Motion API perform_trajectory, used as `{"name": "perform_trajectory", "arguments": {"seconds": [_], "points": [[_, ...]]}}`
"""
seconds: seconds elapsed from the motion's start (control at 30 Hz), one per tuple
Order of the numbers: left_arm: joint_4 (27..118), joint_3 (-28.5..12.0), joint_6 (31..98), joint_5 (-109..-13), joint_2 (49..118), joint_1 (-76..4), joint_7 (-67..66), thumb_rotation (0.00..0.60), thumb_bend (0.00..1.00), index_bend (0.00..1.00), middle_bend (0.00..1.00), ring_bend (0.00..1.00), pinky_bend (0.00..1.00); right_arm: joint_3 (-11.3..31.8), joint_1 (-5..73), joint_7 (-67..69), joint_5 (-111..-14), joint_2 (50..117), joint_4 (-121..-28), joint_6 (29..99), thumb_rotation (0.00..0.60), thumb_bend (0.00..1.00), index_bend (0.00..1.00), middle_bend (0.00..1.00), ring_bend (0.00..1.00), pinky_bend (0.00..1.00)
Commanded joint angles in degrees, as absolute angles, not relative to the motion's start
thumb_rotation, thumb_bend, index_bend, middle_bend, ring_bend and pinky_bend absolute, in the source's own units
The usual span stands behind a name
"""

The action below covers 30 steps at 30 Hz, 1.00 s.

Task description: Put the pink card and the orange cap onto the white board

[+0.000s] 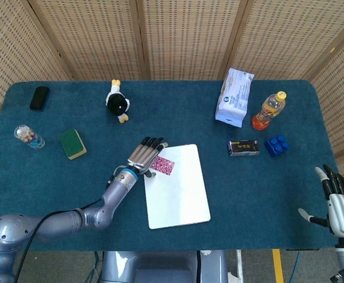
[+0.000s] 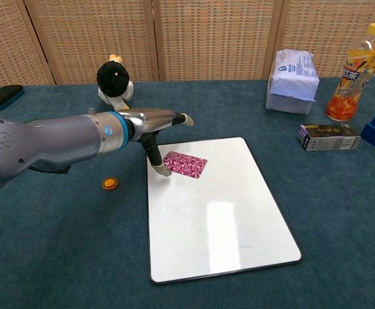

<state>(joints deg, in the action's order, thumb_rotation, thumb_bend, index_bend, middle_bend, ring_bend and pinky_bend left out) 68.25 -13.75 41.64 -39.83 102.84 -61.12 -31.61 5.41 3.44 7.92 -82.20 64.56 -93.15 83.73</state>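
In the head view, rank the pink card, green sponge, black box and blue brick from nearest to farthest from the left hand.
1. pink card, at the fingertips of the left hand, lying on the white board.
2. green sponge, to the hand's left.
3. black box, off to the right past the board.
4. blue brick, just beyond the box.
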Motion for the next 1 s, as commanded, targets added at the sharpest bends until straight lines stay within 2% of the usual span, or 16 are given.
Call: {"name": "perform_trajectory", "arguments": {"seconds": [0.03, 0.13, 0.27, 0.33, 0.53, 1.0], "points": [[69.87, -13.73, 42.35, -39.75, 101.88, -60.8, -30.96, 0.6, 0.18, 0.0, 0.0, 0.0, 0.0, 5.4, 3.41, 7.87, -82.2, 64.56, -93.16, 83.78, 0.6, 0.0, 0.06, 0.0, 0.0, 0.0], [73.51, -12.95, 44.56, -43.95, 99.61, -58.79, -28.46, 0.6, 0.25, 0.08, 0.0, 0.0, 0.0, 5.41, 3.35, 7.8, -82.13, 64.57, -93.23, 83.82, 0.6, 0.0, 0.06, 0.0, 0.0, 0.0], [79.9, -9.4, 47.42, -50.79, 94.57, -54.05, -24.4, 0.6, 0.38, 0.28, 0.0, 0.0, 0.0, 5.39, 3.29, 7.78, -82.15, 64.56, -93.27, 83.89, 0.6, 0.0, 0.06, 0.0, 0.0, 0.0], [81.83, -7.68, 48.14, -53.0, 92.62, -52.19, -22.9, 0.6, 0.41, 0.33, 0.0, 0.0, 0.0, 5.37, 3.27, 7.74, -82.22, 64.54, -93.31, 83.94, 0.6, 0.0, 0.06, 0.0, 0.0, 0.0], [83.98, -3.38, 49.44, -57.24, 89.35, -48.16, -20.25, 0.6, 0.42, 0.35, 0.0, 0.0, 0.0, 5.37, 3.26, 7.29, -82.28, 64.6, -93.4, 84.02, 0.6, 0.0, 0.06, 0.0, 0.0, 0.0], [78.97, -1.81, 51.25, -60.39, 92.17, -45.31, -19.58, 0.6, 0.4, 0.35, 0.0, 0.0, 0.0, 5.46, 3.26, 6.98, -82.14, 64.68, -93.46, 84.01, 0.6, 0.0, 0.06, 0.0, 0.0, 0.0]]}}
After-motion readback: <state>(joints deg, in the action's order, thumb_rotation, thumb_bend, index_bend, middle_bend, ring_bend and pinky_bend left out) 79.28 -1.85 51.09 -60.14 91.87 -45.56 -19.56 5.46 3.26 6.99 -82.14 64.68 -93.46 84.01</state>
